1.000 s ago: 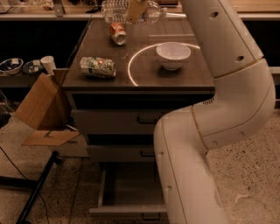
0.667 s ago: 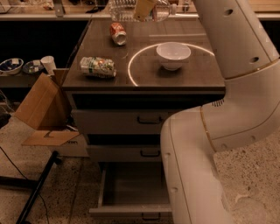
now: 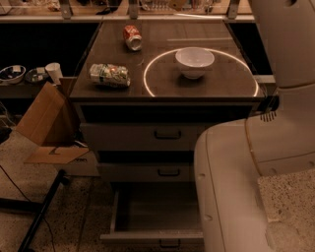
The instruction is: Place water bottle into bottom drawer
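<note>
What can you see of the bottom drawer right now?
The bottom drawer is the lowest of three, grey metal by the look, pulled open toward the camera. It has a low front panel with a small dark handle; nothing lies in the part that shows. Its right end is hidden behind the robot's white arm. The gripper sits far off, cut by the view's top edge.

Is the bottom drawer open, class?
Yes, the bottom drawer is pulled out with its tray showing, while the gripper shows only at the top edge.
</note>
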Controlling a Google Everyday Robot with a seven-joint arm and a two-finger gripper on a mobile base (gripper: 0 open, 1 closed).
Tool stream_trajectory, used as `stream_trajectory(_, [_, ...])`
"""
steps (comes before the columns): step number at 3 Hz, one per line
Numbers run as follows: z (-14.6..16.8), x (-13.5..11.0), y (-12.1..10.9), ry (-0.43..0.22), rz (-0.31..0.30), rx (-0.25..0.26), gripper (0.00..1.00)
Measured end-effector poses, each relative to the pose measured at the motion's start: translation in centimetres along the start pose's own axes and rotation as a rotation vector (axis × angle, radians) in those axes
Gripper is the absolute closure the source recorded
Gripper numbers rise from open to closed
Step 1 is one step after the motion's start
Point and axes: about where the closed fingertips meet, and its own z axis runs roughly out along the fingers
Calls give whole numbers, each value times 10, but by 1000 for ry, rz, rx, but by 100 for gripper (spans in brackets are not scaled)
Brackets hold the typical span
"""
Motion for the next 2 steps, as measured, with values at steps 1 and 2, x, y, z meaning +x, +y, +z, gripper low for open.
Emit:
stream_trajectory(1, [-18, 10, -21, 14, 50, 111, 100])
stream_trajectory(2, [-23, 9, -47, 4, 88, 210, 100])
